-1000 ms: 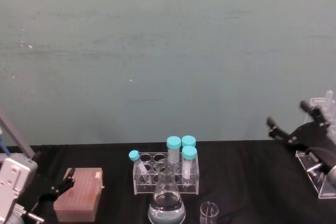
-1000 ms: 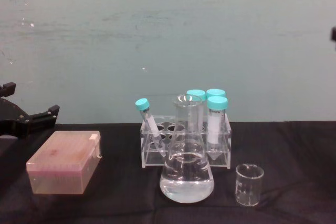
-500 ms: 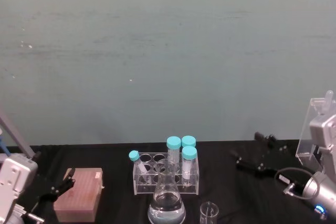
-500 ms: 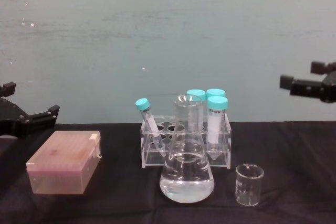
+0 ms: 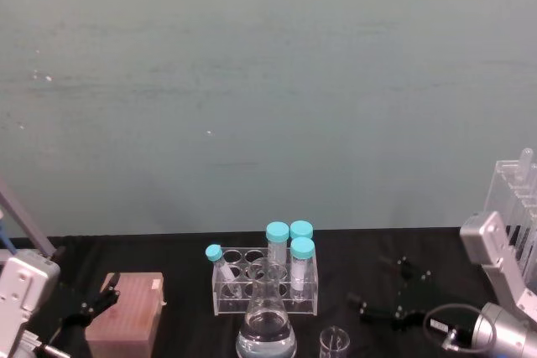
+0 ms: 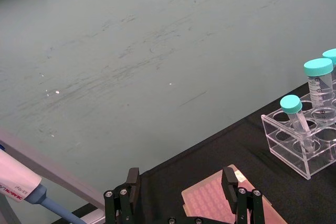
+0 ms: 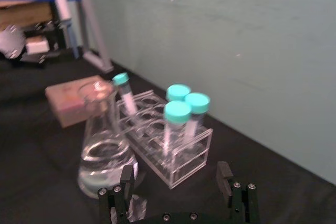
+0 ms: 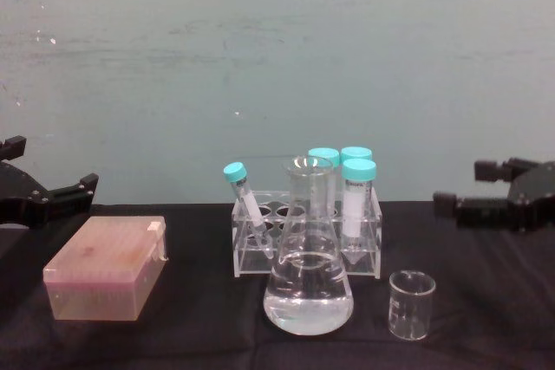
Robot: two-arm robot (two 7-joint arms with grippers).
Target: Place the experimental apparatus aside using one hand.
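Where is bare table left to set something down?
Bare cloth lies between the pink tip box and the conical flask, and right of the beaker, under the right gripper. Crowded: flask, tube rack, beaker stand close. The left gripper hangs beside the box.

Counted on the bench (image 8: 173,335): one conical flask (image 8: 308,288), one small glass beaker (image 8: 410,305), one pink tip box (image 8: 108,268). One low clear tube rack (image 8: 368,257), with four teal-capped tubes (image 8: 358,201), three upright and one leaning. One tall acrylic rack (image 5: 513,199) of pipettes, number inside impossible to tell. One blue-and-white pipettor (image 6: 16,188). Two grippers: one left gripper (image 6: 181,181), one right gripper (image 7: 175,172).
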